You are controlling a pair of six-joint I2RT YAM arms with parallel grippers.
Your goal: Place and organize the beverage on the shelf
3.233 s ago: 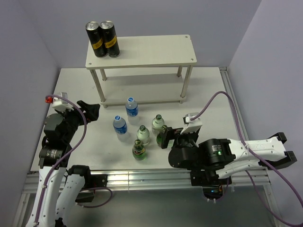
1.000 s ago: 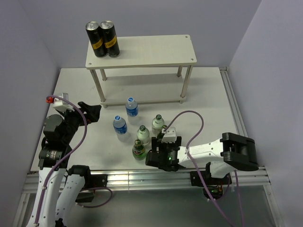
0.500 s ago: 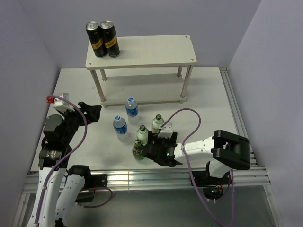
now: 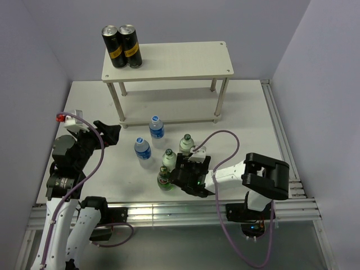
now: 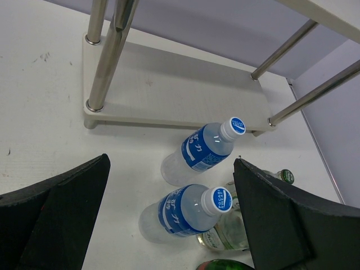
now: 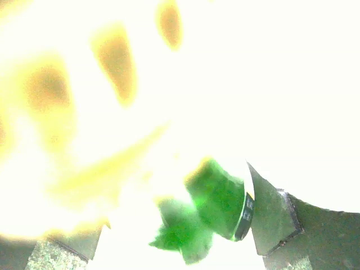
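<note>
1. right gripper (image 4: 176, 174) sits around the green bottle (image 4: 164, 179) on the counter (image 4: 247, 124); pinching or not, cannot tell.
2. grip squarely, lift straight, sparing neighbour bottles (image 4: 169, 158), toward the shelf (image 4: 180, 59) behind.

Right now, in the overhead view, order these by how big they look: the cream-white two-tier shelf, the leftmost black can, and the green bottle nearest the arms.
1. Cream-white two-tier shelf.
2. Leftmost black can, though it stands up on the shelf, nearer the camera, which may flatter it.
3. Green bottle.
</note>
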